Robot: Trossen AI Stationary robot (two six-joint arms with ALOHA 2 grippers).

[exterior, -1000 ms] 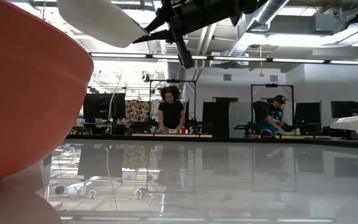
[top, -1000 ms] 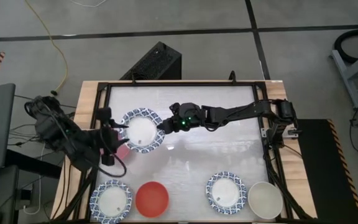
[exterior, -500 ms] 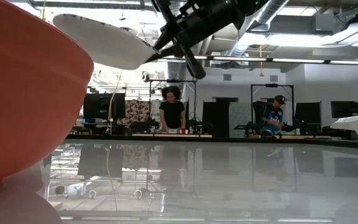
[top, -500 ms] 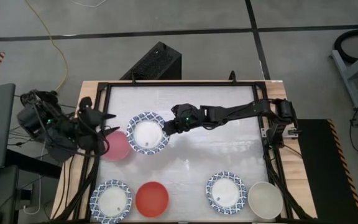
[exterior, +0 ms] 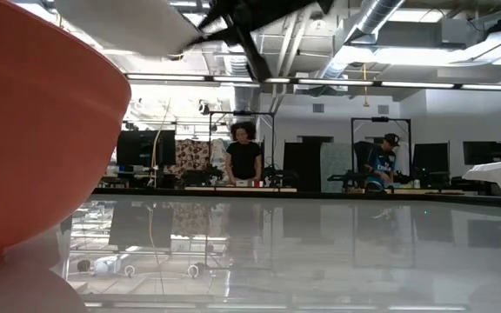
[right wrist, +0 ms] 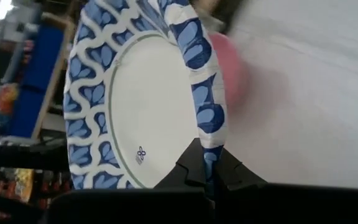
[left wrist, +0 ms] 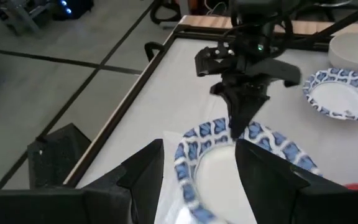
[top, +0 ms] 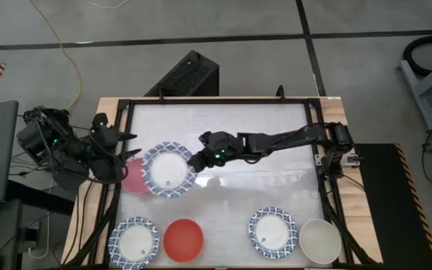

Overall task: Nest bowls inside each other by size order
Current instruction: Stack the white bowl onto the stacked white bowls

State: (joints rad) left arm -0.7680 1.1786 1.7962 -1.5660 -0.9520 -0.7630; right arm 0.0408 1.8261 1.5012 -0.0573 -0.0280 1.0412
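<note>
Along the near edge of the tabletop (top: pixel 223 199) sit four bowls: a blue-rimmed bowl (top: pixel 133 241) at the near left corner, a red bowl (top: pixel 183 239) beside it, a second blue-rimmed bowl (top: pixel 273 229) toward the right, and a cream bowl (top: pixel 320 240) at the near right corner.

Farther back, near the left edge, the right tool (top: pixel 194 160) is clamped on the rim of a third blue-rimmed bowl, the carried bowl (top: pixel 168 169), which the low view shows lifted well clear of the surface. It partly overlaps the pink bowl (top: pixel 134 178) lying just left of it. The pink bowl looks smaller, so it should probably go inside the carried bowl, not under it. Open room lies mid-tabletop.

The left tool (left wrist: pixel 199 163) hangs released at the left edge, high above the level of the pink bowl.
</note>
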